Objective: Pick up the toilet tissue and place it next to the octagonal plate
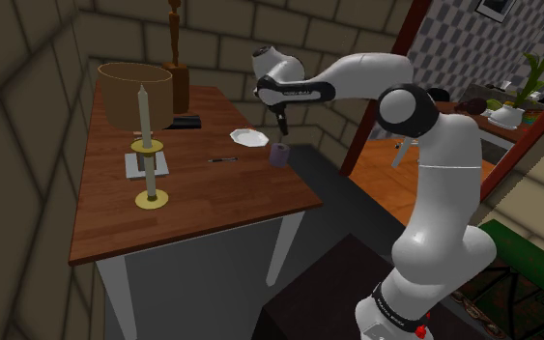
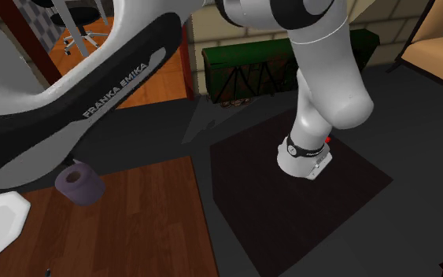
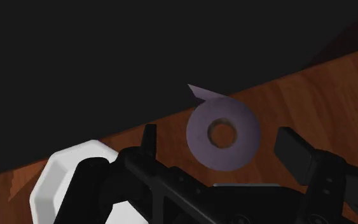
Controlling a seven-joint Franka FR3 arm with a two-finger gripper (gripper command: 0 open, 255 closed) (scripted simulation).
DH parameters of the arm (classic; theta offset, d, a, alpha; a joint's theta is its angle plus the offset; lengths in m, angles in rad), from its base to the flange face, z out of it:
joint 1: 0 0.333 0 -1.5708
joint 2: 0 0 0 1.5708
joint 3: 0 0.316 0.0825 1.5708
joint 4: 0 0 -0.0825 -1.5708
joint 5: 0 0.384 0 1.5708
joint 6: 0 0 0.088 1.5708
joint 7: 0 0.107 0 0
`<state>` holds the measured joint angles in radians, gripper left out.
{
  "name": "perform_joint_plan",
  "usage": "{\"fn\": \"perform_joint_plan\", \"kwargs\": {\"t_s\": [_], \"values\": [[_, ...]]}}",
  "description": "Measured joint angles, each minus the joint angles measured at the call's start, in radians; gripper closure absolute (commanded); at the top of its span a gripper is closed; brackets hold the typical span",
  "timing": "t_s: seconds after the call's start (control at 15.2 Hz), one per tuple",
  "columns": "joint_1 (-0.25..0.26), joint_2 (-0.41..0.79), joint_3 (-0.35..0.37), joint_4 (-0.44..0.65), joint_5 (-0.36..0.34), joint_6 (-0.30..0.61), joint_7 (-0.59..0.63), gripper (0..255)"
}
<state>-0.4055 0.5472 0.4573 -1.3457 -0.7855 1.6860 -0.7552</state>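
Two entries needed: jaws state, roll position. (checker)

Jaws: spread, pointing down over the worktop. Nothing pinched. Wrist view: the toilet roll sits between my two fingers with a gap on each side, so neither touches it. (arm)

More on the roll? (checker)

Pale purple, standing on end, core hole facing up at me. A loose flap of paper sticks out from its side. It rests on the wooden worktop, close to the edge, partway along it. Dark floor shows beyond that edge. Shoulder view: it stands just below my jaws. (arm)

Plate? (checker)

White, eight-sided plate, flat on the same worktop. It is near the roll, on the shoulder view's left of it, with bare wood between them, not touching. (arm)

Other items? (checker)

A candlestick, a lamp with a brown shade, and a wooden figure at the far end, all well apart from the roll. A small dark object lies between candlestick and plate; I cannot tell what it is. (arm)
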Motion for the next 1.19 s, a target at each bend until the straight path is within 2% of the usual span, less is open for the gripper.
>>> {"fn": "perform_joint_plan", "kwargs": {"t_s": [0.13,0.26,0.4,0.66,1.19], "values": [[-0.089,0.067,0.041,0.068,0.159,0.033,-0.102,0],[-0.148,0.164,0.089,0.176,0.306,0.015,-0.193,0],[-0.191,0.213,0.124,0.204,0.394,0.016,-0.237,0],[-0.219,0.225,0.137,0.16,0.422,0.064,-0.245,0],[-0.224,0.226,0.141,0.127,0.421,0.106,-0.241,0]]}}
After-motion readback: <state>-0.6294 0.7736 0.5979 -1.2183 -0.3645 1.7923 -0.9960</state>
